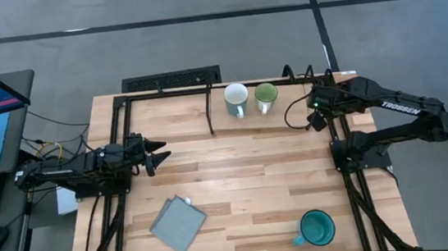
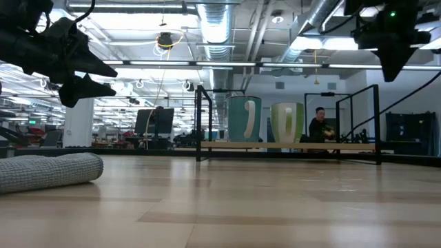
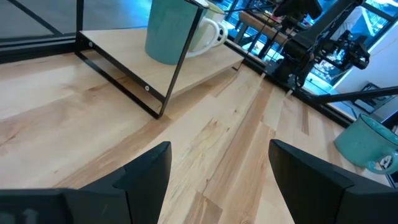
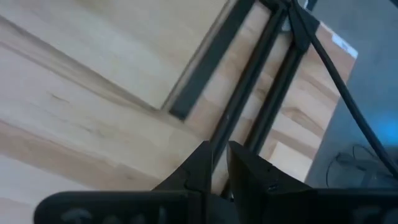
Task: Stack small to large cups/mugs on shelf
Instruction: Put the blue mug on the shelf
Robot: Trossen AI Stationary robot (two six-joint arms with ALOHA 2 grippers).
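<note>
The teal mug with a white inside (image 1: 236, 99) and the light green mug (image 1: 266, 97) stand upright side by side on the shelf (image 1: 277, 120) at the table's far edge. They also show in the low view, the teal mug (image 2: 243, 118) and the green mug (image 2: 287, 122). The larger teal mug (image 1: 316, 228) stands on the tabletop near the near right corner and shows in the left wrist view (image 3: 370, 143). My left gripper (image 1: 161, 156) is open and empty above the table's left side, pointing right. My right gripper (image 1: 316, 119) is nearly shut and empty, held high beside the shelf's right end.
A folded grey cloth (image 1: 177, 223) lies on the tabletop near the near left. The shelf's black legs (image 1: 210, 114) stand on the tabletop. Black frame rails (image 1: 115, 152) run along both table sides. A cable (image 1: 295, 106) loops over the shelf's right part.
</note>
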